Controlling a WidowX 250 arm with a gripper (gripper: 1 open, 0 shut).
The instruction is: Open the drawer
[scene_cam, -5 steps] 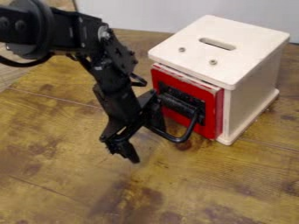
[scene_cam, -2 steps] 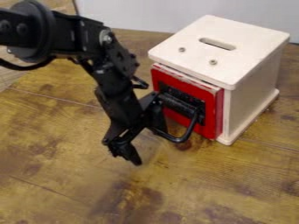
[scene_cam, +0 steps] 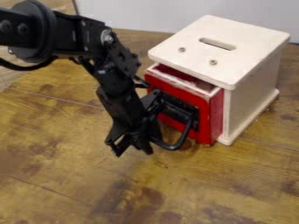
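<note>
On a worn wooden table (scene_cam: 70,175) stood a cream-white cube housing (scene_cam: 239,66) with a slot on top, toward two o'clock in the view. From ten o'clock a black robot arm (scene_cam: 82,52) reached down toward the centre.

At the housing's lower front sat the drawer (scene_cam: 187,92), red with a black front panel, facing eight o'clock. It stood a little proud of the housing, a narrow strip of its red top showing beneath the white lid, so the opening seemed only just begun. Most of the pull was judged to remain.

Its large black loop handle (scene_cam: 177,131) hung out toward seven o'clock. The gripper (scene_cam: 138,140) pointed steeply down just beside the loop's outer end, its jaws closed together. Whether they pinched the handle bar or merely touched it could not be told, since black lay against black.
</note>
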